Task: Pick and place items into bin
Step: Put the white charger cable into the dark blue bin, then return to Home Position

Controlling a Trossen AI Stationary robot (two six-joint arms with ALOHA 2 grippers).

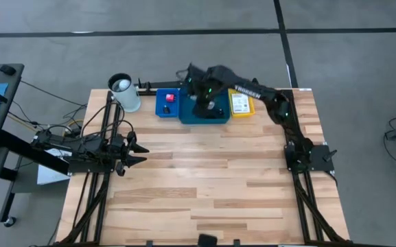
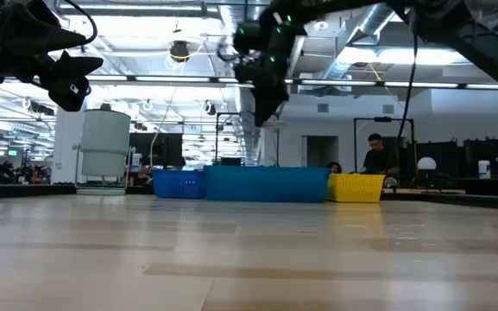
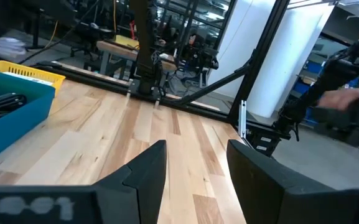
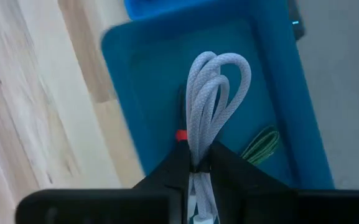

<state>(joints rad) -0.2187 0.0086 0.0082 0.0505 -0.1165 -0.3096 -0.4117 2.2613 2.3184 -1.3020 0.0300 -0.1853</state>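
My right gripper (image 1: 202,96) hangs over the large blue bin (image 1: 187,118) at the table's far edge, pointing down and shut on a white braided cable bundle (image 4: 213,93). Green ties (image 4: 261,144) and a black piece with a red spot (image 4: 180,135) lie on the bin's floor (image 4: 148,74). A pink-red cube (image 1: 168,98) sits in the small blue bin to the left. A white card with print (image 1: 239,103) lies in the yellow bin to the right. My left gripper (image 1: 139,152) waits open at the table's left side, pointing level (image 3: 196,146). My right gripper pinches the looped cable bundle between its two fingers at a point below the loops (image 4: 199,163). The fingers come from above, pointing down, and lie along the strands. The loop ends (image 4: 219,62) stick out past the fingertips, clear of the bin's floor.
A white cylindrical cup (image 1: 124,92) stands at the far left of the row of bins. The three bins (image 2: 266,183) line the far edge. Bare wooden tabletop (image 1: 204,185) spreads from the bins to the near edge. People sit in the room behind the table (image 2: 376,160).
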